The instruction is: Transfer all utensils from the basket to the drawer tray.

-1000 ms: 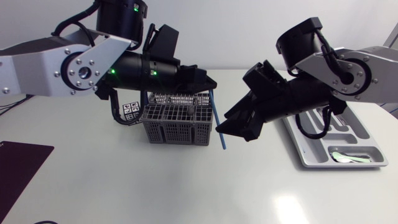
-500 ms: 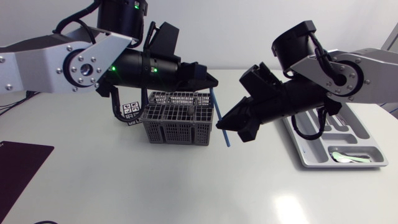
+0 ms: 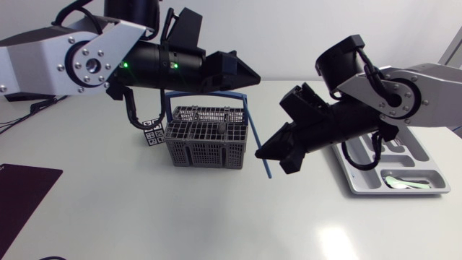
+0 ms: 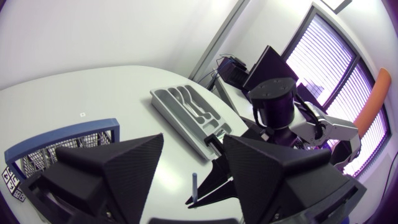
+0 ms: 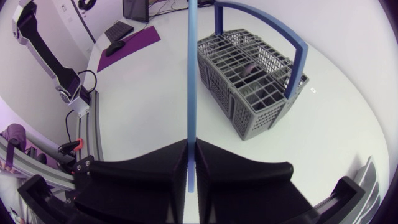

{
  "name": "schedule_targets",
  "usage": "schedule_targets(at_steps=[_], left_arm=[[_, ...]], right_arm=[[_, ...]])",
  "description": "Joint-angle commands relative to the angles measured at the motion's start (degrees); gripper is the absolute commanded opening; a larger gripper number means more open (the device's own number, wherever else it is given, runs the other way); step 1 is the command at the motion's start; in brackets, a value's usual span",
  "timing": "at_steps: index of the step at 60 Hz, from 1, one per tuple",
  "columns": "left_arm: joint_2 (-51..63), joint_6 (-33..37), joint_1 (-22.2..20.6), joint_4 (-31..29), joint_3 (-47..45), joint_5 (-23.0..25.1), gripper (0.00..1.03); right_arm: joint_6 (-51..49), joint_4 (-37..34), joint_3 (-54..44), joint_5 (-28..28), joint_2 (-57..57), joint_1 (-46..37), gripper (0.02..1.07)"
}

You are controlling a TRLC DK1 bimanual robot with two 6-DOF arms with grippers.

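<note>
The right gripper (image 3: pixel 271 153) pinches a thin blue stick (image 5: pixel 191 74) just beside the basket (image 3: pixel 206 144), so it should squeeze tight and carry it gently to the tray (image 3: pixel 361 180), while the left gripper (image 4: pixel 193 140) hangs spread open above the basket.

Bright, even light; a pale glare patch lies on the table (image 3: pixel 180 217), lower right in the head view. The basket (image 3: pixel 206 144) casts a soft shadow; wrist views bend at their edges.
</note>
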Motion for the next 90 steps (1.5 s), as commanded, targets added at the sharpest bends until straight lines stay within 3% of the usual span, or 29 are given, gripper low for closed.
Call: schedule_targets(at_steps=[1, 15, 25, 42, 55, 71, 82, 90], left_arm=[[-1.23, -1.37, 1.69, 0.11, 1.85, 0.04, 0.91], [-2.46, 1.97, 4.68, -0.33, -0.44, -2.5, 0.92], [-2.72, 7.5, 5.21, -2.71, -3.07, -5.76, 0.92], [-4.48, 16.38, 4.68, -4.99, -7.64, -12.61, 0.94], [-5.54, 20.95, 5.12, -9.04, -9.22, -12.61, 0.95], [-7.29, 25.96, 5.65, -13.61, -11.25, -12.61, 0.97], [-8.7, 29.04, 6.17, -15.36, -13.27, -12.61, 0.97], [-9.32, 31.41, 6.44, -16.15, -14.76, -12.61, 0.97]], right_arm=[[-1.63, -1.41, -1.82, 0.25, -1.13, -3.93, 0.07], [-4.79, -2.64, -0.85, 2.19, 1.94, -22.38, 0.07], [-5.67, -1.85, 1.44, 7.81, 7.83, -32.84, 0.07], [-3.39, 1.31, 3.9, 16.25, 15.21, -39.26, 0.08], [-1.54, 2.72, 4.86, 19.85, 18.99, -39.87, 0.09], [-0.05, 2.81, 5.22, 21.43, 21.19, -39.26, 0.32], [1.19, 1.75, 5.04, 22.23, 18.55, -37.24, 0.79], [1.71, 1.05, 3.55, 22.14, 13.11, -33.11, 0.8]])
